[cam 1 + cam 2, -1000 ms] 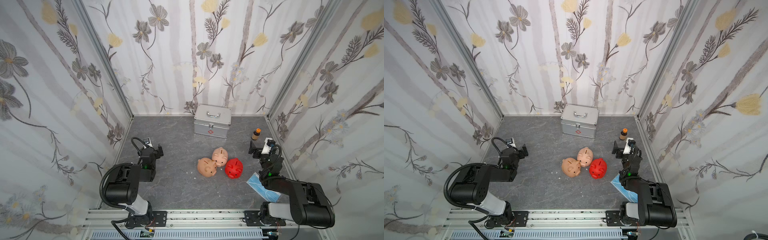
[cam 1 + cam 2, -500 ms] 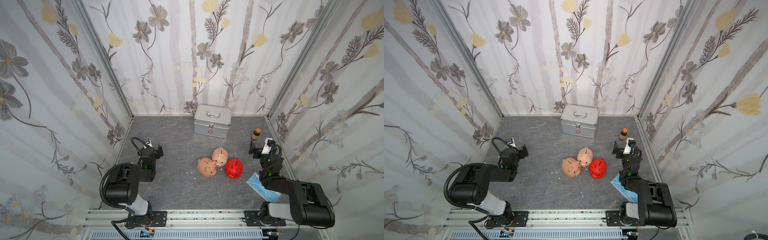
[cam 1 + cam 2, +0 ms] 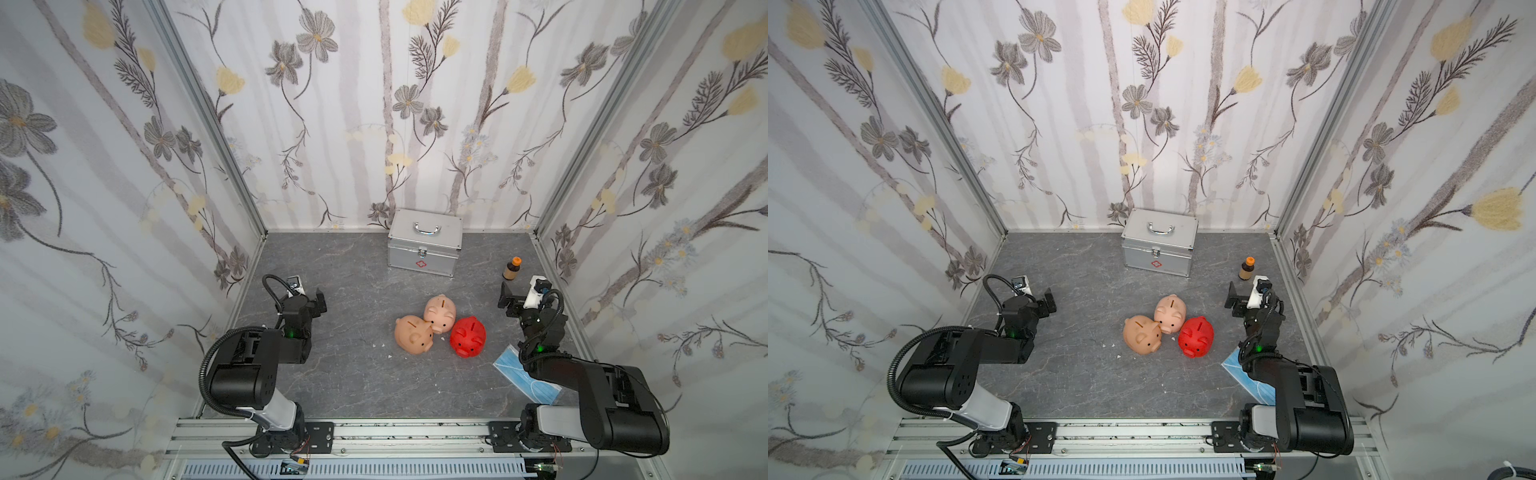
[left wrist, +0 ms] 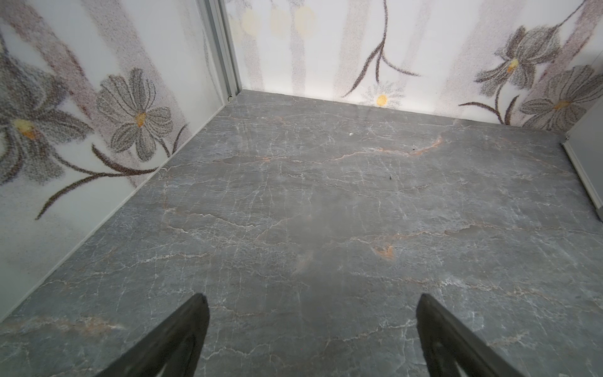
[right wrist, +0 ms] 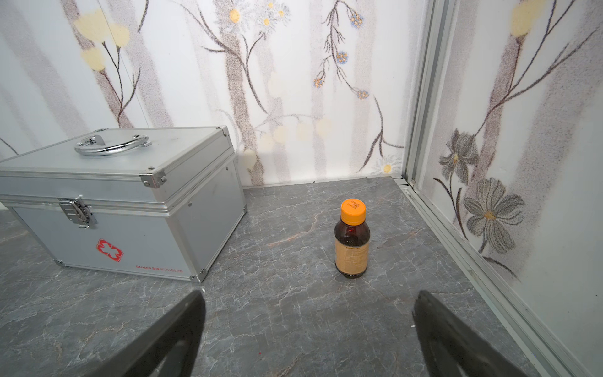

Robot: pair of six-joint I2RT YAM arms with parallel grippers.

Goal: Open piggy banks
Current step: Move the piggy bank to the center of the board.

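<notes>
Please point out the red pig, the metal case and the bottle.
red pig (image 3: pixel 468 332): in a top view, on its back.
metal case (image 5: pixel 130 235): right wrist view, front wall.
bottle (image 5: pixel 351 258): right wrist view, label.

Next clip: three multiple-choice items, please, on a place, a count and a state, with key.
1. The small brown bottle with an orange cap stands: A) on the table beside the silver metal case; B) on the case; C) among the pigs.
2. Peach-pink plastic piggy banks next to the red plastic piggy bank: A) one; B) two; C) three.
3. The left gripper and right gripper are: A) open, empty; B) shut; C) holding pigs.
Key: A, bare table separates them; B, two show in both top views; A, wrist views show spread jaws, nothing between.
</notes>
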